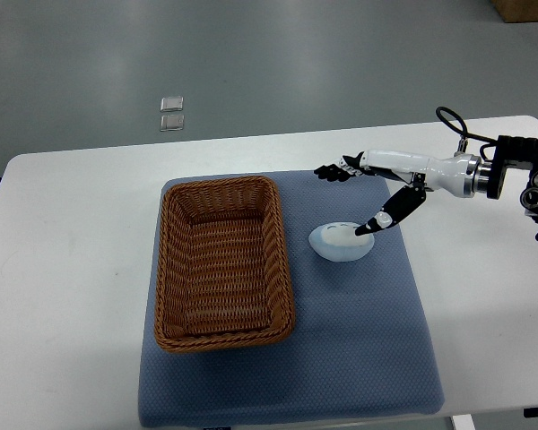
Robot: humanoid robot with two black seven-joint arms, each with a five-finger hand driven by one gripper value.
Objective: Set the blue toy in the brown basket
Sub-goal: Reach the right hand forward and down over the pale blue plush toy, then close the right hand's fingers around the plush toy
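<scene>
Nearest my viewpoint is the front edge of the blue mat (341, 376), spread over the white table (63, 269). On the mat's left half sits the brown basket (172, 269), a rectangular wicker one, and I can see nothing inside it. The blue toy (339, 243), a pale bluish rounded lump, lies on the mat at about 3 o'clock from the basket, just beside its right wall but not touching it.

My right hand (377, 193) comes in from the 3 o'clock edge of the view and hangs above the toy's far right side. It is spread wide and holds nothing: the fingers (334, 171) point out toward 9 o'clock, well clear of the toy, while the thumb (377, 222) angles down and its tip looks to be at or just on the toy's upper right edge. I cannot tell for certain whether it touches. The left arm is out of view.

I judge this as the reach step, with the grasp not yet made. Next I would need to lower the fingers around the toy's far side, close them against the thumb, lift, and carry toward 9 o'clock over the basket wall before letting go. The toy looks smooth and rounded, so it may slip.
</scene>
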